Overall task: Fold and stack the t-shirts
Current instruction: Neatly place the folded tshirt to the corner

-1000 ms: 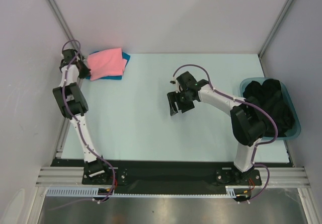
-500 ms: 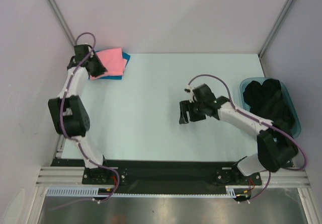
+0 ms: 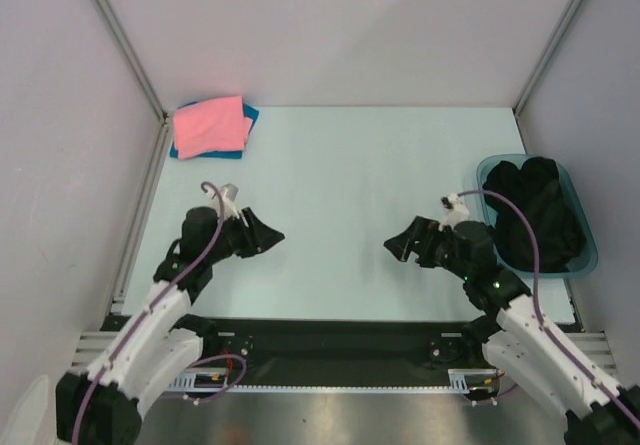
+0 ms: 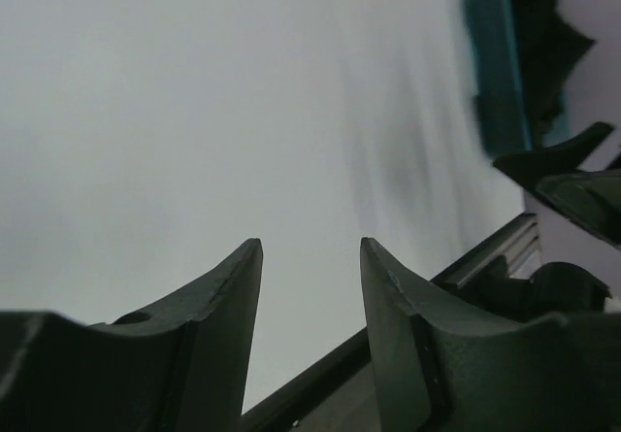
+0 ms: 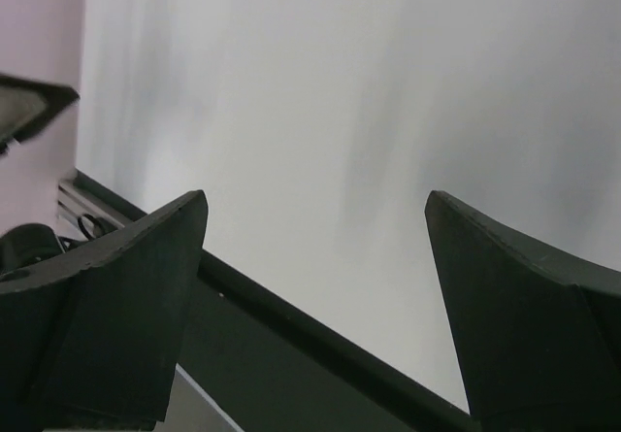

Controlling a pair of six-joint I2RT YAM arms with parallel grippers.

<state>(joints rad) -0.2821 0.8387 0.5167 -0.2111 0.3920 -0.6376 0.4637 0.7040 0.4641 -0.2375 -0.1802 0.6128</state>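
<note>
lying at the upper left of the top view, the pink shirt [image 3: 208, 125] sits folded on top of the blue shirt [image 3: 205, 153], whose edges show along its right and lower sides. both are on the table [image 3: 350, 165], close to its far left corner, well apart from either gripper.

the left arm is bent low at the lower left of the frame, its forearm angled up and right, and the left gripper [image 3: 268, 235] points right over bare table. in the left wrist view its fingers [image 4: 228, 296] stand partly spread with a clear gap between them and nothing in it.

the right arm is bent low at the lower right, mirroring the left, and the right gripper [image 3: 396, 248] points left toward the middle of the table. in the right wrist view its fingers [image 5: 146, 277] are spread wide, with only bare table between them.

the two grippers face each other across the middle of the frame, apart. at the right edge the tub [image 3: 590, 260] holds dark clothes [image 3: 540, 210], just beside the right arm.
</note>
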